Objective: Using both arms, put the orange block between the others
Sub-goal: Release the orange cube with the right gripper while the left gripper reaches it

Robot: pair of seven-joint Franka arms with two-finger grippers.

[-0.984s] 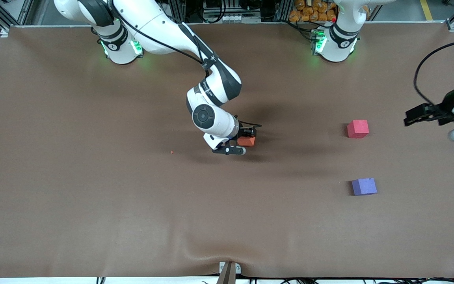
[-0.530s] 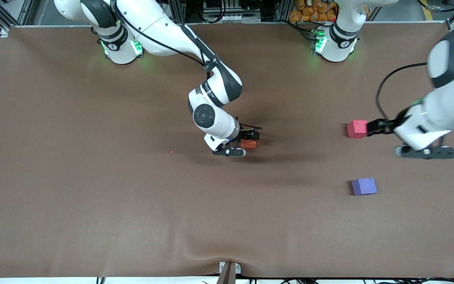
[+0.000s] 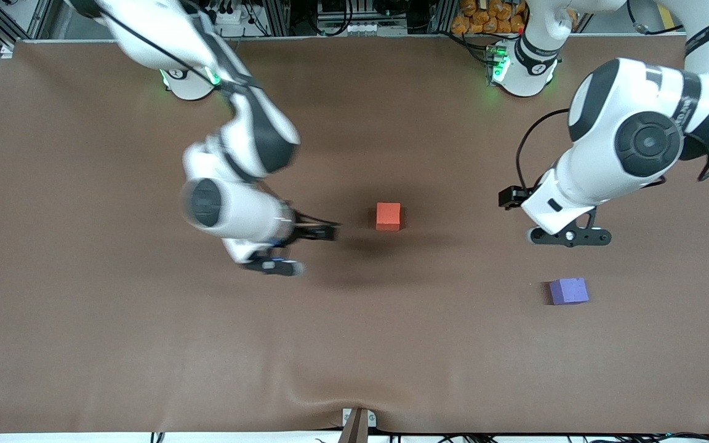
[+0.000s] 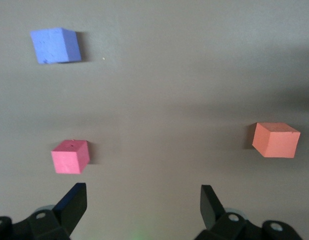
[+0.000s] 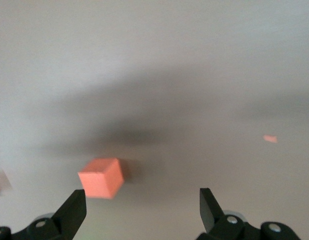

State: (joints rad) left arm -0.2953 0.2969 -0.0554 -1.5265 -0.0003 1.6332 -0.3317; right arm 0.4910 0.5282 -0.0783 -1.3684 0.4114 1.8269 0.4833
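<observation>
While the orange block [image 3: 388,216] sat alone on the brown table [image 3: 84,320], untouched by either tool, the right gripper [image 3: 324,232] hung just beside it toward the right arm's end of the table, fingers [image 5: 73,210] spread apart and holding nothing. The left gripper [image 3: 510,197] hovered with its fingers [image 4: 73,202] likewise apart and empty, well clear of the orange block on the side toward the left arm's end. In the left wrist view, the pinkish-red block [image 4: 70,156] lay just ahead of one fingertip, with the purple-blue block [image 3: 568,291] farther off on the table, nearer the front camera. A small reddish speck [image 5: 270,138] lay on the table ahead of the right gripper.
</observation>
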